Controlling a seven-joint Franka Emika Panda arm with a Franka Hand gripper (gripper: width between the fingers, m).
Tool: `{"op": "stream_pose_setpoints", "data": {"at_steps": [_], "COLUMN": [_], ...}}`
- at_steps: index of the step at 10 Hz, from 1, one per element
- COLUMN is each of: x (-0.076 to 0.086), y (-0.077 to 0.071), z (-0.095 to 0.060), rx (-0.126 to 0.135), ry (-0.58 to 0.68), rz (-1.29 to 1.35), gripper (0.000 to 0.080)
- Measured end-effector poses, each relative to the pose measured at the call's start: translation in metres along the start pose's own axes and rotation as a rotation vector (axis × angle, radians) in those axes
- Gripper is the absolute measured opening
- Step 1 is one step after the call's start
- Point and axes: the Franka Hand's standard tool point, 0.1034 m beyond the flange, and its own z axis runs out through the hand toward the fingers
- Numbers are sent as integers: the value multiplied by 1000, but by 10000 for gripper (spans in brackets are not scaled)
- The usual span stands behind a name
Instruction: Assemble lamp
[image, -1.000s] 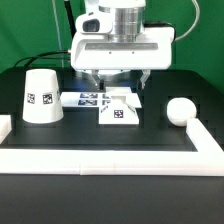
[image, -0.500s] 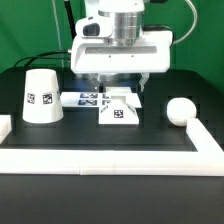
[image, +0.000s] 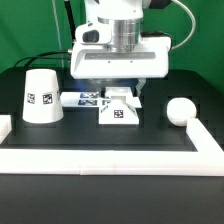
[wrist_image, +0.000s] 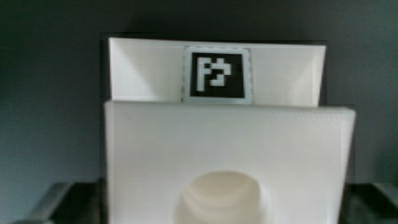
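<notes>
Gripper (image: 118, 86) hovers above base (image: 118, 112) (jaws spread wide).

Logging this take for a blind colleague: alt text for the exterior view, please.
The gripper, open, hangs just above the square base in the middle. The cone shade stands at the exterior view's left, the ball bulb at its right.

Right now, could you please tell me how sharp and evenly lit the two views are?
Exterior view: fairly sharp and evenly lit, the white shade, base and bulb standing bright against the black table. Wrist view: soft focus throughout, the base filling the frame pale and low in contrast, though its tag is distinct.
</notes>
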Motion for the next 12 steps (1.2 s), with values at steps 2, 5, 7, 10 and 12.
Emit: {"op": "stream_pose_setpoints", "data": {"at_steps": [2,5,7,10,12], "x": [0,0,2,29,50], "y": [0,0,-1,-7,-10], "z": [0,0,0,-3,-5], "rx": [0,0,0,2,3], "ry": [1,1,0,26,48], "rz": [0,0,-1,-12,-18], "gripper": [533,533,534,534,535]}}
